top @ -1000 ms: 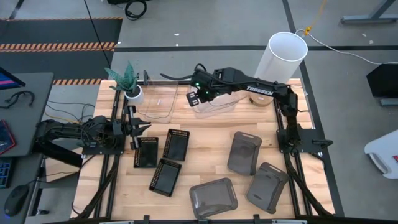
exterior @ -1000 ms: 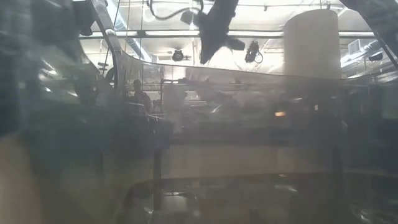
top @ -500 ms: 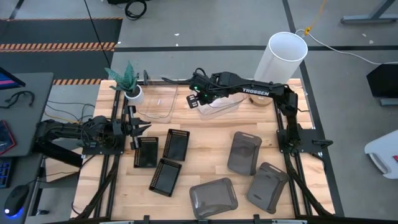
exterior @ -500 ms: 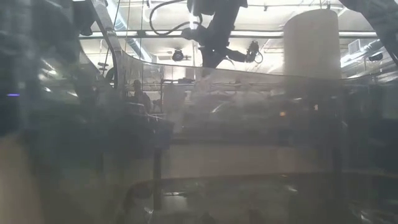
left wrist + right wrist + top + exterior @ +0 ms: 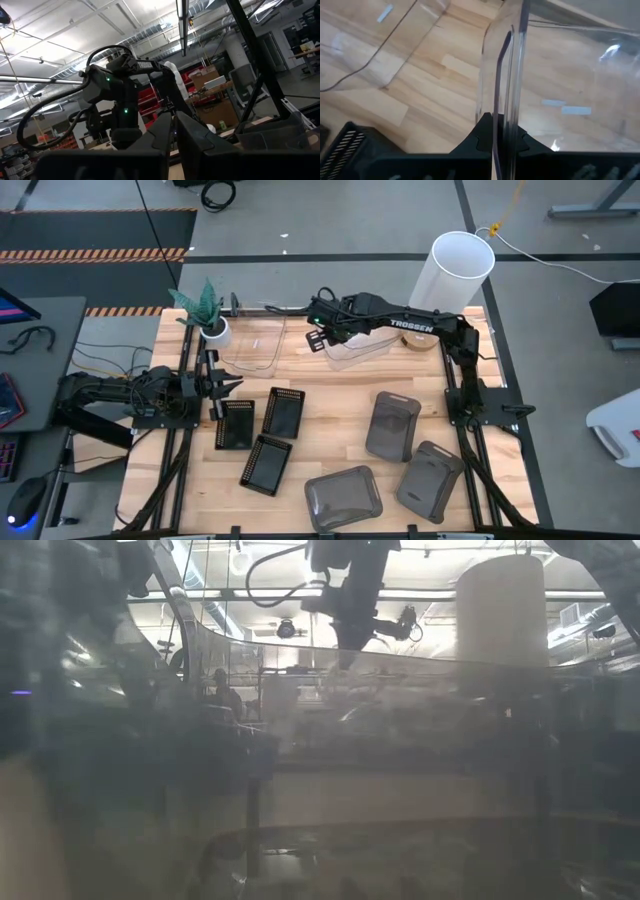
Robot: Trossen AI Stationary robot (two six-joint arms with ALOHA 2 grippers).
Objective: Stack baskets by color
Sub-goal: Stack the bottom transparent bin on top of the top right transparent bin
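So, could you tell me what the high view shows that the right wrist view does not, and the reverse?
Only the high view shows the three grey baskets, the white cylinder, the plant and the left gripper parked at the table's left edge. Only the right wrist view shows up close the right gripper shut on a clear basket's wall. Both show another clear basket and black baskets.

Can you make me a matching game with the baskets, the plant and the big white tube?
Things:
1. black baskets
2. grey baskets
3. clear basket
4. plant

Places:
A. pinched at its wall by the right gripper
B. table's back left corner
C. front right of the table
D. front left, near the left gripper

Pairs: 1-D, 2-C, 3-A, 4-B. The white tube stands at the back right.
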